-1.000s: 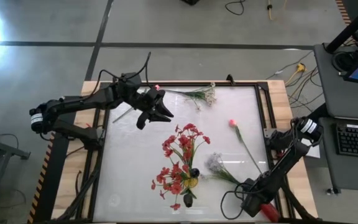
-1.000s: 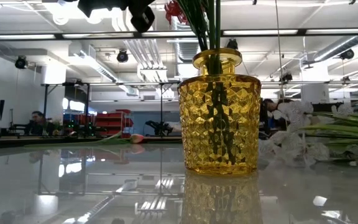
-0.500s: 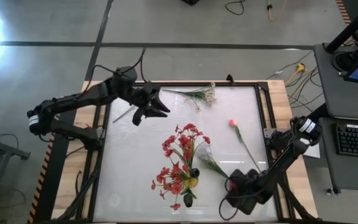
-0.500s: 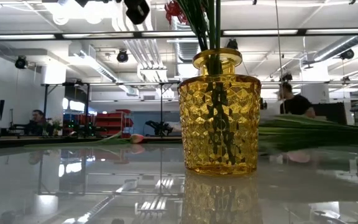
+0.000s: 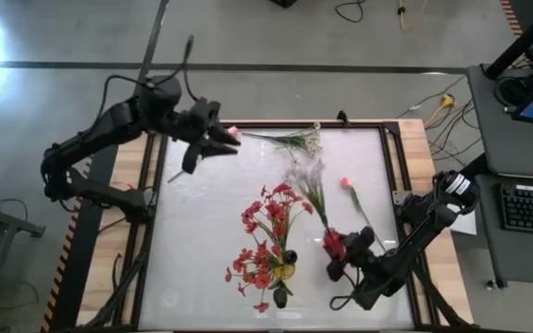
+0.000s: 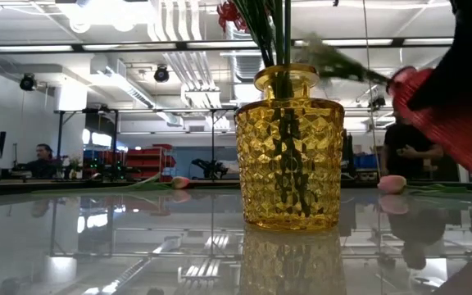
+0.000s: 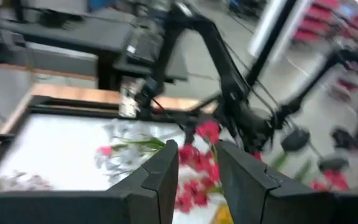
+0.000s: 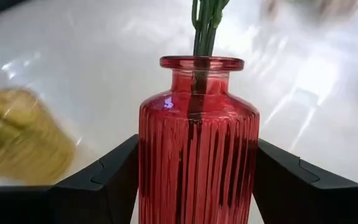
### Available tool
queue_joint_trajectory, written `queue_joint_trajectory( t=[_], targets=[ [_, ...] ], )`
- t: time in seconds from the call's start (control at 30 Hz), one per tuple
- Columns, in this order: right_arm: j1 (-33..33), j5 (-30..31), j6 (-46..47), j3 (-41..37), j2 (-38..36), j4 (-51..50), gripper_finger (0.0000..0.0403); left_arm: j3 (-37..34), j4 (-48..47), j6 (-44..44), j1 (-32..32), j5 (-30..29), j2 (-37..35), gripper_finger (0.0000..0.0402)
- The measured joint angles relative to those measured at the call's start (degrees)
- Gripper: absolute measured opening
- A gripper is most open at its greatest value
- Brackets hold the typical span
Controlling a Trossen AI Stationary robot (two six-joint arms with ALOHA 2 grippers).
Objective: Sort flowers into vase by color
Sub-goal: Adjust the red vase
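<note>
One red vase (image 8: 196,140) with white spray (image 5: 307,178), clenched by right gripper (image 5: 339,248), now swung near yellow vase (image 6: 289,147); left gripper (image 5: 213,141) retreats, jaws narrowly parted, empty.

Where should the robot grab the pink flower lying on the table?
Probably mid-stem, coming straight down from above. The pink flower lies flat on the table, its thin stem running toward the right gripper, so closing across the bare stem avoids crushing the bud.

Robotics lab or industrial workshop. Grey concrete floor with dark tape lines (image 5: 248,66) around wood-framed table (image 5: 417,139). Beyond table: exposed ceiling ducts (image 6: 174,41), strip lights, red shelving (image 6: 142,158), person seated at monitor (image 6: 45,157). Beside table: desk with keyboard (image 5: 532,206), loose cables (image 5: 436,104).
</note>
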Motion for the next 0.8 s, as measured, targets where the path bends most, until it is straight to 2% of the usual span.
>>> queue_joint_trajectory(
  t=[0.13,0.2,0.37,0.53,0.7,0.8],
  targets=[
    [1.0,8.6,1.5,-1.0,-0.7,-4.4,0.0238,2.8,0.5,-6.8,-0.1,-4.7,0.3,0.0099],
    [1.8,13.1,3.3,-2.5,-1.1,-5.5,0.0238,3.1,1.1,-10.0,-0.2,-5.2,0.6,0.0099],
    [4.0,23.2,6.8,-6.8,-1.4,-5.4,0.0244,3.1,6.7,-19.8,-1.9,-7.7,1.5,0.0099],
    [5.9,31.9,6.0,-9.3,-1.4,-5.3,0.0241,3.0,6.0,-24.7,-3.8,-12.8,3.4,0.0099],
    [6.6,34.0,6.5,-12.9,-1.4,-4.1,0.0244,3.0,6.5,-28.2,-4.6,-14.3,6.0,0.0099],
    [6.7,34.1,6.8,-16.5,-0.8,1.9,0.0244,3.0,6.4,-28.0,-4.6,-16.1,8.1,0.0099]
  ],
)
